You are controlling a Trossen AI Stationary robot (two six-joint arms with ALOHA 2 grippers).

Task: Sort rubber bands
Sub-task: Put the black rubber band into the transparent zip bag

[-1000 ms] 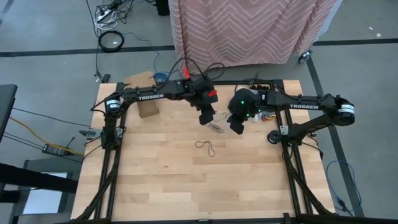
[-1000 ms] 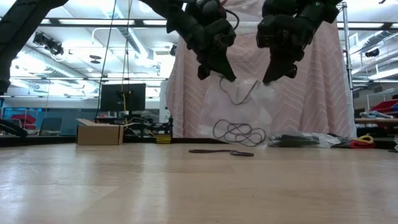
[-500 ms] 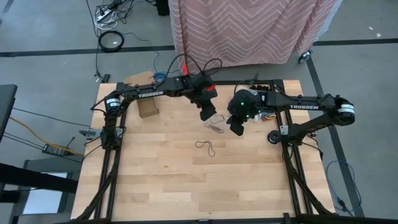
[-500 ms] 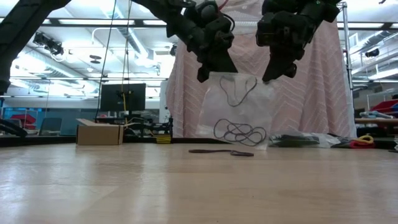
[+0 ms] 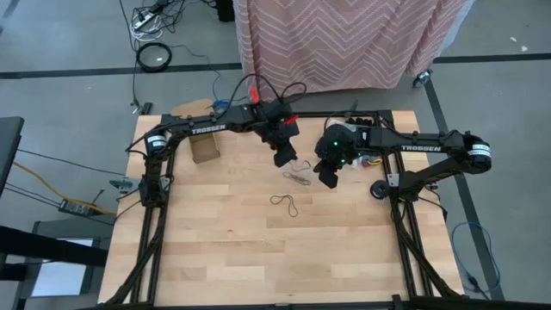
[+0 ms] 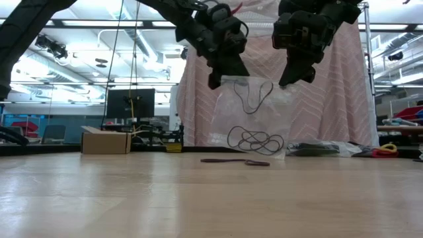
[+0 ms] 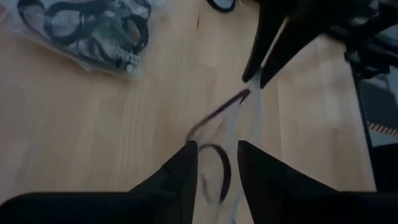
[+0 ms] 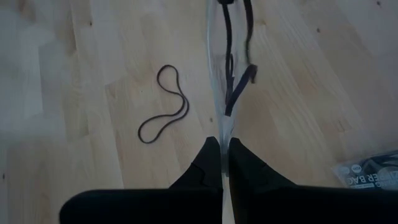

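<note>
A pale wooden butcher-block table (image 5: 224, 250) sat inside a black metal frame (image 5: 148, 232). A small brown cardboard box (image 5: 204, 151) stood near its far left corner. A clear crinkly plastic bag (image 6: 251, 119) hung upright above the tabletop, and another clear bag (image 6: 330, 149) lay flat at the far right. Behind the table hung a pink cloth with a white zigzag pattern (image 5: 344, 39). A coil of black cable (image 5: 154, 57) lay on the grey floor (image 5: 60, 52). In the low view, a dark monitor (image 6: 130, 102) stood in the room beyond.
</note>
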